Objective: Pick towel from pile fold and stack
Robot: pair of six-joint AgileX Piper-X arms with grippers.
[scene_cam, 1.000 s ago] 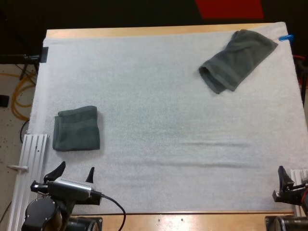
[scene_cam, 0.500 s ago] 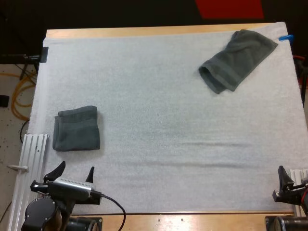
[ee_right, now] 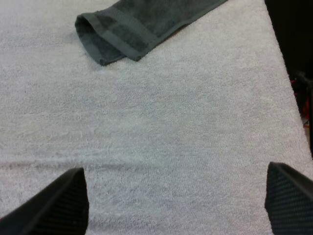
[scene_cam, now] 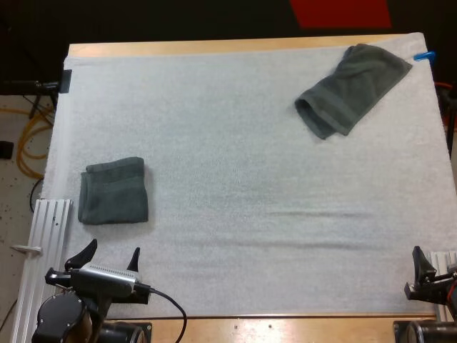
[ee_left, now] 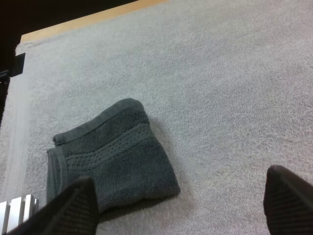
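A folded dark grey-green towel (scene_cam: 113, 190) lies on the mat's left side, and its ribbed band faces the left wrist view (ee_left: 111, 156). A second towel (scene_cam: 351, 88), loosely crumpled, sits at the far right of the mat; its rolled end shows in the right wrist view (ee_right: 132, 27). My left gripper (scene_cam: 102, 255) stands open near the front edge, just short of the folded towel, its fingertips (ee_left: 73, 208) apart with nothing between. My right gripper (scene_cam: 423, 266) stands open at the front right, far from the crumpled towel, one fingertip (ee_right: 54, 203) over bare mat.
A white mat (scene_cam: 235, 179) covers the wooden table (scene_cam: 214, 47). A ridged metal rail (scene_cam: 43, 243) runs along the left front edge beside the folded towel. Yellow cable (scene_cam: 28, 139) lies on the floor to the left.
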